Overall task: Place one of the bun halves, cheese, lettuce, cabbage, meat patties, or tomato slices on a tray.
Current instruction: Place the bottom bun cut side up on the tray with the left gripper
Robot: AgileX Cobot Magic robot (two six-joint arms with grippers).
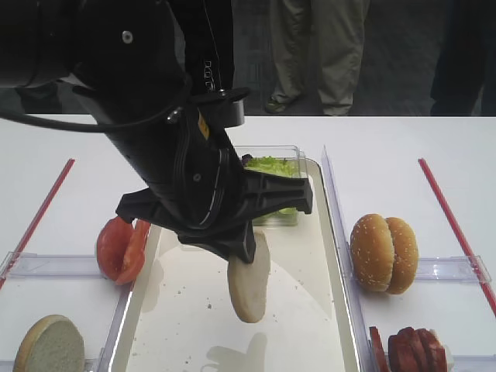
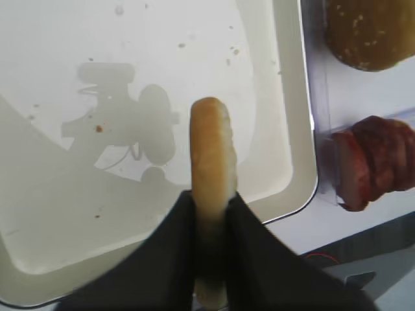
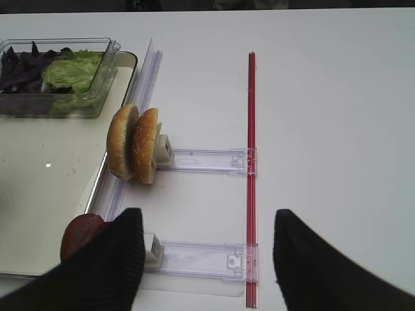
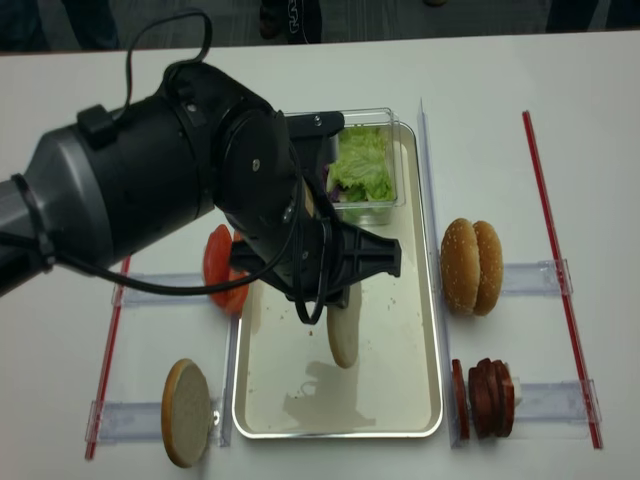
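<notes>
My left gripper (image 2: pixel 211 194) is shut on a pale bun half (image 2: pixel 211 146), held on edge and hanging above the middle of the cream-white tray (image 2: pixel 65 214). From above, the bun half (image 4: pixel 342 340) dangles below the gripper (image 4: pixel 335 300) over the tray (image 4: pixel 400 380), and its shadow lies on the tray floor. My right gripper (image 3: pixel 209 220) stands open with nothing between its fingers, over the table right of the meat patties (image 3: pixel 81 233). Another bun half (image 4: pixel 186 412) stands in a holder left of the tray. Tomato slices (image 4: pixel 220 268) sit at the tray's left edge.
A clear tub (image 4: pixel 380 205) with lettuce (image 4: pixel 360 165) and purple cabbage (image 3: pixel 23 65) rests at the tray's far end. Sesame buns (image 4: pixel 472 266) and meat patties (image 4: pixel 486 395) stand in clear holders on the right. Red strips (image 4: pixel 550 230) line the table's sides.
</notes>
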